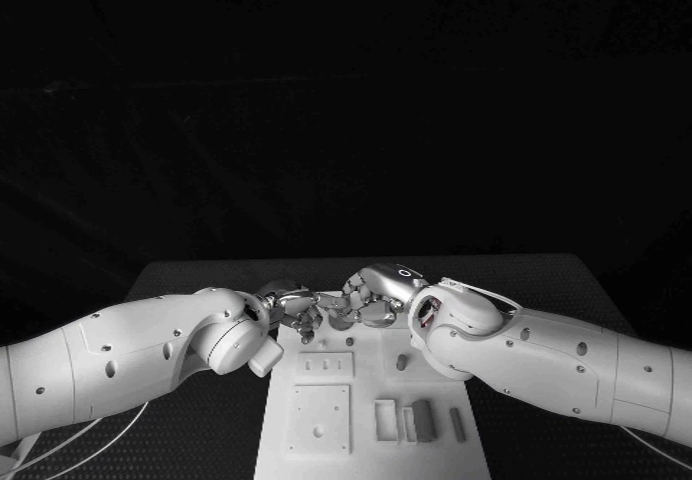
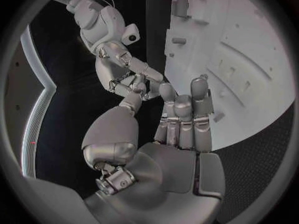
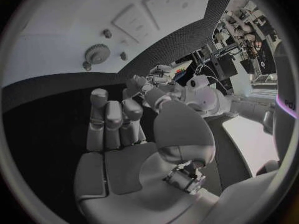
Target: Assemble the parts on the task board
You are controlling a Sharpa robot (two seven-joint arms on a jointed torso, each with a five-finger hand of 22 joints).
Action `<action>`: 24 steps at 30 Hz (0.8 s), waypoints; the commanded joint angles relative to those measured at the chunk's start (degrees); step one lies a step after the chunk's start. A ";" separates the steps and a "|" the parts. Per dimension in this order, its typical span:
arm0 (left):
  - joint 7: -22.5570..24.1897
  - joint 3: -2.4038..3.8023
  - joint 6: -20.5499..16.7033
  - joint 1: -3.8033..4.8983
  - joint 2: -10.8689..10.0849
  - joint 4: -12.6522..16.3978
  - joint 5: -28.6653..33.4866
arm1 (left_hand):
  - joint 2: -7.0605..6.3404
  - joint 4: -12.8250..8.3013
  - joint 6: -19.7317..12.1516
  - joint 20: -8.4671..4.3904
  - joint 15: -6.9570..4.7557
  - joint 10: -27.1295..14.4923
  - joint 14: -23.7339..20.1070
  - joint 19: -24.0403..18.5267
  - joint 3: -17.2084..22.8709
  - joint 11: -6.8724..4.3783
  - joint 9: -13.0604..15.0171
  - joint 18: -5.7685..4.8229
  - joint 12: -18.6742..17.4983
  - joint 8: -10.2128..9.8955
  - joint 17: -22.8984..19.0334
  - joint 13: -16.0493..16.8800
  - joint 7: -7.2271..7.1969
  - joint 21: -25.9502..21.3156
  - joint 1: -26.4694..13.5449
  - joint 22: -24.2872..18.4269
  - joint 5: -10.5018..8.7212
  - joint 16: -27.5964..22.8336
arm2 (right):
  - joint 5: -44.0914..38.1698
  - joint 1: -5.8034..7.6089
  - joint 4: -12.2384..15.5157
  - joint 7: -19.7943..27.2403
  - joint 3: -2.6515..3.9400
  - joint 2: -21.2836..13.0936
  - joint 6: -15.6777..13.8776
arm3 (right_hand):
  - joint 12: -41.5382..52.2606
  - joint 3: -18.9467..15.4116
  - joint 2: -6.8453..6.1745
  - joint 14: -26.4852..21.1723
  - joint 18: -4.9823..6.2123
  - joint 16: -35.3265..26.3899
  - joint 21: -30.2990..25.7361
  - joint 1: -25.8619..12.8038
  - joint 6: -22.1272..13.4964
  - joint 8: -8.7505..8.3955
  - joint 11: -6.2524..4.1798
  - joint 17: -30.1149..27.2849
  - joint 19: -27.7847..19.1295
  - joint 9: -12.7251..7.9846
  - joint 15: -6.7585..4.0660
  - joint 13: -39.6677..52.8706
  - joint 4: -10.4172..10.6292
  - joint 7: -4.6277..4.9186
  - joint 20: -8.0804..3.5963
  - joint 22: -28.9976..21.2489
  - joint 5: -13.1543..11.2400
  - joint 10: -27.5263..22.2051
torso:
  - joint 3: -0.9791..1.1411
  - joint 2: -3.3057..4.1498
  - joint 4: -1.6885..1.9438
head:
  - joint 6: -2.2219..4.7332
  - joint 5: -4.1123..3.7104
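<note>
The white task board lies in the middle of the table. Both hands meet above its far end. My left hand and right hand touch at the fingertips. In the left wrist view my left hand has bent fingers held together with nothing in them, and its thumb reaches to the right hand's fingers. Whether a part sits between them is hidden. My right hand also shows bent fingers over an empty palm. Grey parts lie near the board's front, and a gear stands on the board.
A raised square plate and a smaller slotted plate sit on the board's left half. A short peg stands near its middle and two small pegs near the gear. Black table surrounds the board on both sides.
</note>
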 commanded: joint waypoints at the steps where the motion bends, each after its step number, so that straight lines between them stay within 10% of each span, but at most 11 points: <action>1: -0.44 0.04 -1.16 0.09 0.02 0.26 -0.79 | -0.19 0.36 0.71 0.04 -0.08 -1.77 0.31 0.47 0.07 0.51 0.08 4.06 0.32 -0.32 -0.20 -0.09 0.17 0.21 -0.51 0.07 -0.11 0.44 | -1.04 -0.04 0.15 -0.39 -0.01 0.09 0.90 | 0.09 0.39 -0.38 0.21 0.89 0.19 0.33 0.21 0.90 0.38 -0.36 0.00 0.01 1.03 -0.29 0.00 0.09 0.28 -0.38 0.95 0.20 -0.03 | -0.01 -0.02 0.02 | -0.02 -0.05; 24: -0.78 0.04 -0.77 0.09 0.48 0.48 -1.45 | 0.30 -0.60 1.69 -0.12 -0.38 -1.20 0.34 1.04 0.86 0.20 0.46 4.09 0.62 -0.38 -2.40 -0.67 -0.15 0.35 0.07 0.41 -0.12 1.88 | -1.03 -0.41 -0.01 -0.53 -0.23 1.43 1.29 | 0.06 0.46 -0.36 0.29 0.89 0.16 0.35 0.12 0.95 0.37 -0.39 -0.06 0.12 1.10 -0.33 -0.02 0.11 0.24 -0.43 0.92 0.20 0.03 | -0.01 0.00 0.05 | -0.45 0.12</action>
